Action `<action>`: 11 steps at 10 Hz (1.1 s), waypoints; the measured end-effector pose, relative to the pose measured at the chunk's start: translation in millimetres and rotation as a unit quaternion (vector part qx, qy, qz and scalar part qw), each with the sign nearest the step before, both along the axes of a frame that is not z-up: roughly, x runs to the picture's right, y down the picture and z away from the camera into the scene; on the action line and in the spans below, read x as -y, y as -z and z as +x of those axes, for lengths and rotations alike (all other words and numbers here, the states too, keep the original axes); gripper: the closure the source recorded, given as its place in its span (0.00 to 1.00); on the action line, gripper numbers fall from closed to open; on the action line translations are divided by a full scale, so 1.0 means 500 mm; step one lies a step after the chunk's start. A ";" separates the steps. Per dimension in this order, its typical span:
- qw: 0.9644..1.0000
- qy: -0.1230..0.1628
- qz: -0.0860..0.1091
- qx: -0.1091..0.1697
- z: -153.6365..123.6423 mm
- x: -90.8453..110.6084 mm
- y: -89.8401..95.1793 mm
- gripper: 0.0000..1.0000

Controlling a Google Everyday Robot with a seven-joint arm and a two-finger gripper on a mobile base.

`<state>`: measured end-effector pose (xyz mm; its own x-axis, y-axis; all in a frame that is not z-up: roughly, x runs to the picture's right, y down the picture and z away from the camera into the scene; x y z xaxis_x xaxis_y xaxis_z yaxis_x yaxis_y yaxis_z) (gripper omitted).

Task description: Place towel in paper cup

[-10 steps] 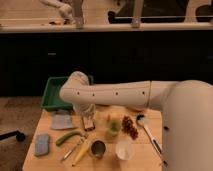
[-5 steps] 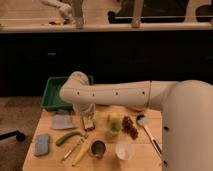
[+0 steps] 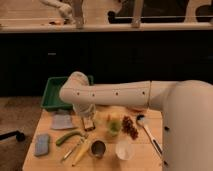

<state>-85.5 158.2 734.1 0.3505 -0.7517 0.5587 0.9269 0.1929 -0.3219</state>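
Easily missed: a flat towel (image 3: 62, 121) and two unlike cups

Gripper (image 3: 88, 122) hangs low over the table (image 3: 150, 160), jaws wide and empty, just beside the towel lying flat near the green tray (image 3: 52, 95); thin cloth may slip the pinch, and the metal cup (image 3: 98, 148) beside the paper cup (image 3: 124, 149) invites a wrong drop

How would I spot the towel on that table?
On the wooden table, look just in front of the green tray at back left. The towel lies flat there, left of the gripper, jaws open; paler and thinner than the blue sponge nearby.
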 end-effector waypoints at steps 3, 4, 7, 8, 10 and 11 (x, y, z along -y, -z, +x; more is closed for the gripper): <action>0.997 0.076 -0.003 0.032 -0.090 -0.011 0.010 0.20; 0.994 0.100 -0.005 0.040 -0.122 -0.015 0.011 0.20; 0.985 0.160 -0.016 0.063 -0.198 -0.029 0.005 0.20; 0.982 0.172 -0.022 0.072 -0.219 -0.032 -0.003 0.20; 0.978 0.184 -0.040 0.093 -0.262 -0.039 -0.014 0.20; 0.976 0.185 -0.051 0.103 -0.278 -0.041 -0.025 0.20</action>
<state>-224.4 178.9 746.4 -0.0629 -0.7422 0.6673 0.9741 -0.1911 -0.1208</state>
